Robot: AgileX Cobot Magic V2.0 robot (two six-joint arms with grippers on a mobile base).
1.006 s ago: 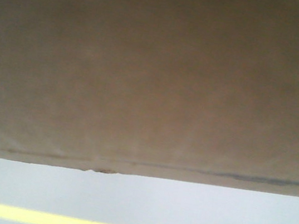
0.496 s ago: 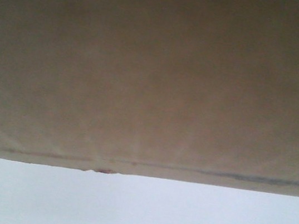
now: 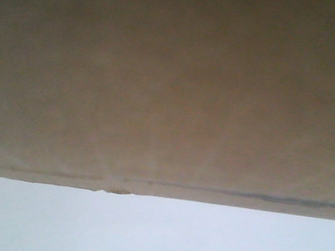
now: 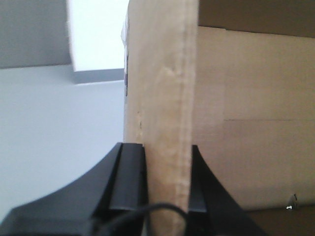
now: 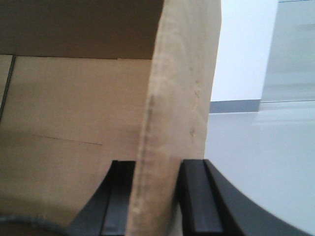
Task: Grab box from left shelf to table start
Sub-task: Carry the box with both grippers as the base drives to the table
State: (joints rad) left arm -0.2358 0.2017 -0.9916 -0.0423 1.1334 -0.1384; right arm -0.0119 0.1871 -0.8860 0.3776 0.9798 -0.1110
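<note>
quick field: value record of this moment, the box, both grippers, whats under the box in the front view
held object: box, brown cardboard, fills most of the front view
left arm: left gripper shut on a box panel, one finger each side
right arm: right gripper shut on a box panel, same way
under box: pale plain surface
</note>
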